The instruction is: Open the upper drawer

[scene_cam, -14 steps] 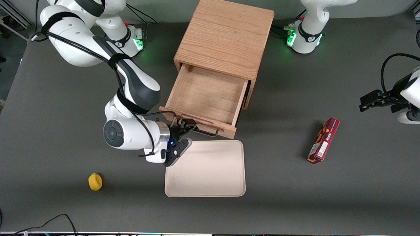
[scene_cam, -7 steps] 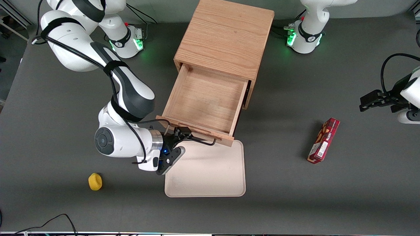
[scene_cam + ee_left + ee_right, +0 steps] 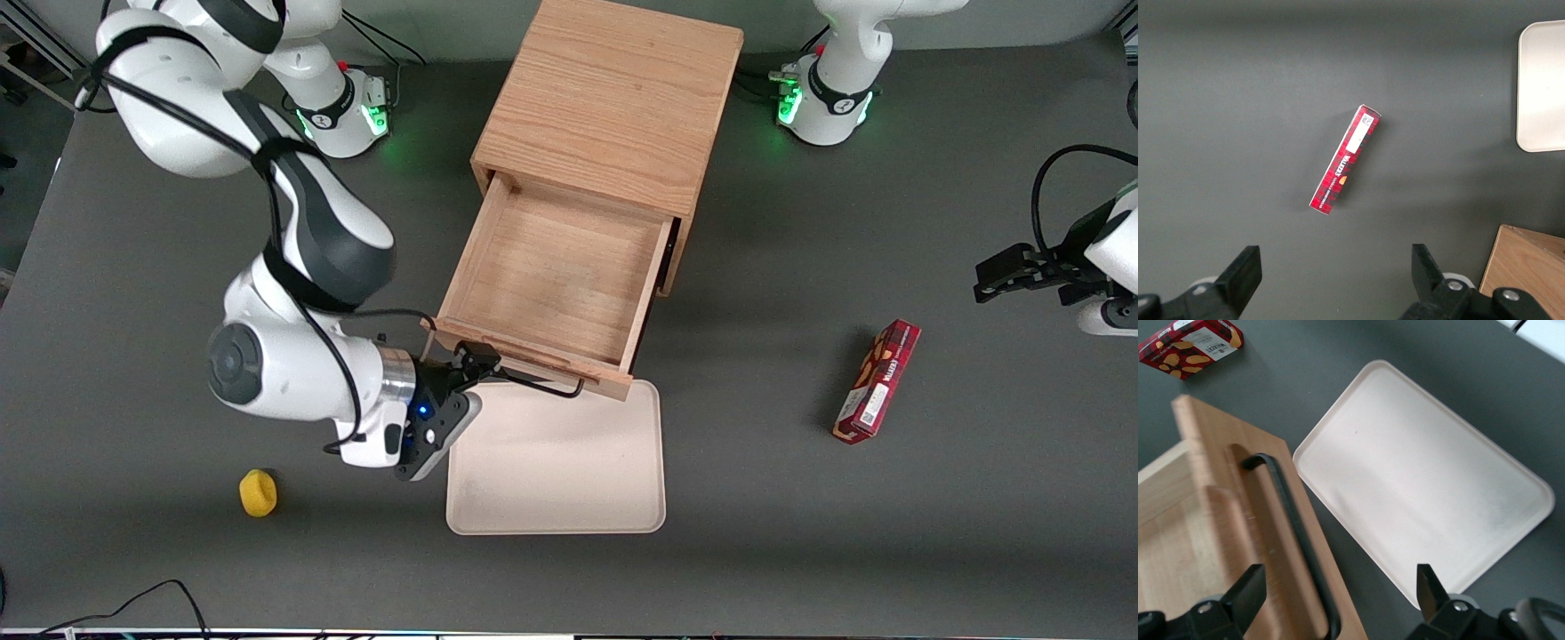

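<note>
**Upper drawer pulled out over the tray**

From the front, the upper drawer point(image 3: 553, 277) stands well out of the cabinet point(image 3: 613, 102), its front edge over the rim of the cream tray point(image 3: 556, 462). The gripper point(image 3: 476, 363) sits at the handle's point(image 3: 542, 384) end, toward the working arm's side. A red box point(image 3: 877, 380) lies toward the parked arm's end; a yellow object point(image 3: 258, 492) lies near the working arm.

From the parked arm's wrist, the red box point(image 3: 1345, 159) lies flat, well apart from the tray point(image 3: 1542, 87).

From the working wrist, the gripper point(image 3: 1338, 593) is spread wide, holding nothing, with the handle point(image 3: 1295, 532) between its fingers point(image 3: 1245, 595).

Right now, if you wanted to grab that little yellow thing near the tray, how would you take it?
Across the yellow object's short sides, coming straight down: it sits low and alone on the table, nothing crowding it. The gripper is still at the upper drawer's handle.
</note>
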